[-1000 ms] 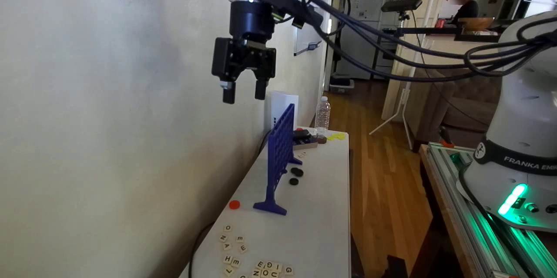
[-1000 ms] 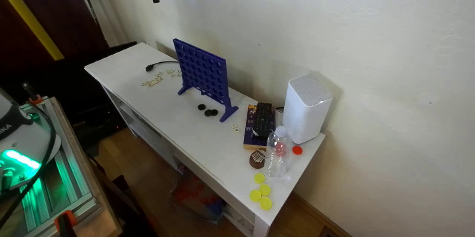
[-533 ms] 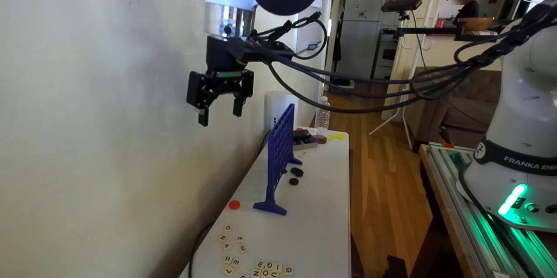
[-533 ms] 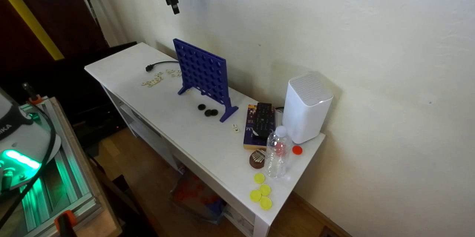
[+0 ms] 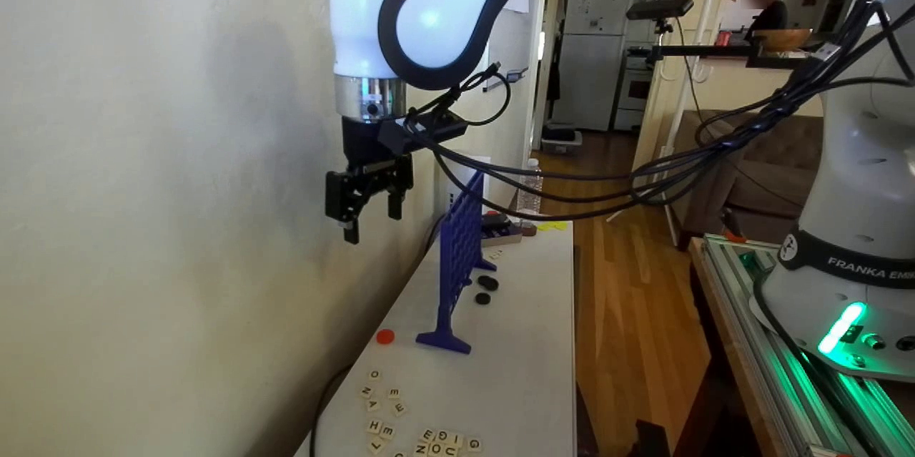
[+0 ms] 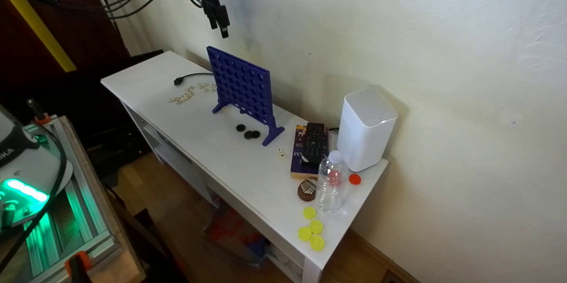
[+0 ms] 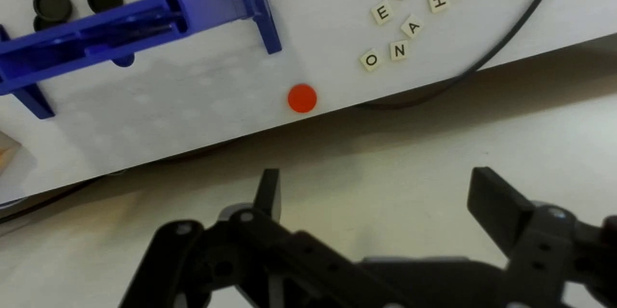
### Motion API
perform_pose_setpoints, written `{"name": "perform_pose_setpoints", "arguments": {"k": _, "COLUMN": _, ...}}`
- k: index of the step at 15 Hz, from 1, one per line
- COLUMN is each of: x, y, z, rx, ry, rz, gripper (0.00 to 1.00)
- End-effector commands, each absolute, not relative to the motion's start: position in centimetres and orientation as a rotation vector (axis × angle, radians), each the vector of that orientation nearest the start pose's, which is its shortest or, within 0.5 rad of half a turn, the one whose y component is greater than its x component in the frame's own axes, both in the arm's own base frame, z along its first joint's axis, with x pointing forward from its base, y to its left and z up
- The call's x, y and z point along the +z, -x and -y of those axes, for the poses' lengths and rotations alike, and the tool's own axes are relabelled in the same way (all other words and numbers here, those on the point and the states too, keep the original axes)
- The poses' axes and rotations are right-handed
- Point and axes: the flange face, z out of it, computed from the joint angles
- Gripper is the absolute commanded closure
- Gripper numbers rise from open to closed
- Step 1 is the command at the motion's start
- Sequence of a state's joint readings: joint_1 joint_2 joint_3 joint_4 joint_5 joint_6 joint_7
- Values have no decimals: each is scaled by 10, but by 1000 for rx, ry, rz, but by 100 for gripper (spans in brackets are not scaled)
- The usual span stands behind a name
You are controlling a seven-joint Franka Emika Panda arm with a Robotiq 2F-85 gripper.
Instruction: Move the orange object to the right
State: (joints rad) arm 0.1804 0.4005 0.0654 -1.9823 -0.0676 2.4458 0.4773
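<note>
White arm point(image 5: 432, 17), black trim point(image 5: 387, 24) round the joint; silver wrist collar point(image 5: 369, 98). Gripper point(image 5: 372, 221) is black, blocky, with two squared fingers point(image 7: 499, 209) and round screw heads point(image 7: 247, 216). Dark cables point(image 5: 743, 131) bundled. White base point(image 5: 808, 300) has black band point(image 5: 851, 263) lettered "FRANKA EMI", lit green bar point(image 5: 842, 328).

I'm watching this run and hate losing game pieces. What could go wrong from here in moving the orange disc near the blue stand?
The orange disc lies close to the edge of the white table along the wall, so a nudge that way might send it over. The blue stand is close by, so the open gripper could bump it when lowering. The disc also looks flat, so it may be hard to pinch.
</note>
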Motion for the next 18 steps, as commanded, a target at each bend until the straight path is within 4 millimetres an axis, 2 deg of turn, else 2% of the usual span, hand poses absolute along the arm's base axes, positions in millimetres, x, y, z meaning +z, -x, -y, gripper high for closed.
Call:
{"name": "perform_pose_setpoints", "arguments": {"k": 1, "x": 253, "y": -615, "z": -153, "rx": -46, "ry": 3163, "rz": -309, "gripper": 0}}
{"name": "perform_pose_setpoints", "arguments": {"k": 4, "x": 234, "y": -620, "z": -154, "rx": -16, "ry": 3159, "rz": -296, "gripper": 0}}
{"name": "perform_pose_setpoints", "arguments": {"k": 7, "x": 212, "y": -623, "z": -152, "rx": 13, "ry": 3135, "rz": -182, "gripper": 0}}
{"name": "perform_pose_setpoints", "arguments": {"k": 8, "x": 213, "y": -622, "z": -154, "rx": 71, "ry": 3096, "rz": -203, "gripper": 0}}
{"name": "perform_pose_setpoints", "arguments": {"k": 9, "x": 217, "y": -615, "z": -151, "rx": 23, "ry": 3143, "rz": -223, "gripper": 0}}
{"name": "perform_pose_setpoints", "arguments": {"k": 13, "x": 210, "y": -617, "z": -152, "rx": 45, "ry": 3120, "rz": -211, "gripper": 0}}
{"name": "perform_pose_setpoints", "arguments": {"k": 18, "x": 189, "y": -630, "z": -138, "rx": -52, "ry": 3144, "rz": -244, "gripper": 0}}
